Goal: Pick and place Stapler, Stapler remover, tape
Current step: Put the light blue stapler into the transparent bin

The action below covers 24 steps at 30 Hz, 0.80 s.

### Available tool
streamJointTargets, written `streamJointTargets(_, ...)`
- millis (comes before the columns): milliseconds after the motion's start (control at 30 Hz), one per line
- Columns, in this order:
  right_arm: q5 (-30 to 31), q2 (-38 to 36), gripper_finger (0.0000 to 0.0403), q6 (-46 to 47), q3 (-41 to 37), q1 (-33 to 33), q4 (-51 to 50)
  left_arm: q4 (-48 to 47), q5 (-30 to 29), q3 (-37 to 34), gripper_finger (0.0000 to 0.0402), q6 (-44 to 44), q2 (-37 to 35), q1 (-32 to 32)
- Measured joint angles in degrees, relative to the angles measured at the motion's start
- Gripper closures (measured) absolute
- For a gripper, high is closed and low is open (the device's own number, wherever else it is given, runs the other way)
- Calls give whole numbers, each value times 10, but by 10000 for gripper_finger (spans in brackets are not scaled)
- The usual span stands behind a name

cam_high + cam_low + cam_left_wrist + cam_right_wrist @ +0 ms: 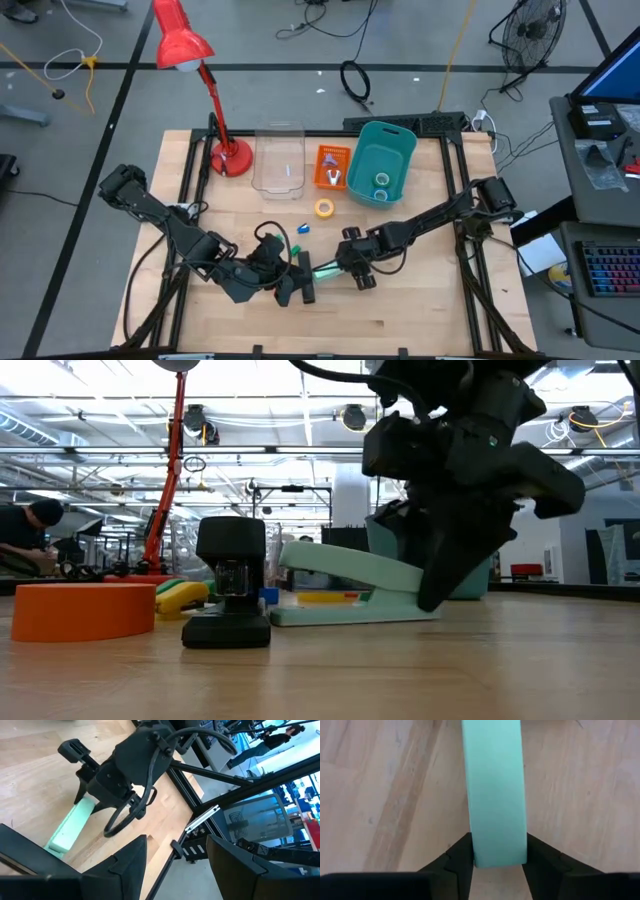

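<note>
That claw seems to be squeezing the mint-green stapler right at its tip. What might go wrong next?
The right gripper pinches the stapler only at its very end, so when lifted it may tilt or slip out. The left gripper sits open close by the stapler's other end, so the two arms could bump. The way to the teal bin passes near the yellow tape roll, which a drooping stapler might knock.

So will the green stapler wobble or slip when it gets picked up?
Probably not much: the stapler looks stiff, and the right end effector pinches its flat sides. Its smooth plastic might slip a little. Held near one end, the long body could droop.
</note>
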Motion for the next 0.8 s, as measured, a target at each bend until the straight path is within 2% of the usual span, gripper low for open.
streamJointTargets(367,1,-60,270,86,-1,4,-34,-10,2,0,192,20,0,7)
streamJointTargets(467,0,-97,273,110,0,4,-57,-59,14,1,192,21,0,9)
streamJointTargets(567,0,-141,273,147,2,4,-94,-136,54,1,192,23,0,15)
streamJointTargets(700,-8,-192,274,197,19,9,-155,-192,117,1,192,113,0,41)
streamJointTargets(800,-44,-214,274,246,29,16,-169,-175,145,1,192,214,0,75)
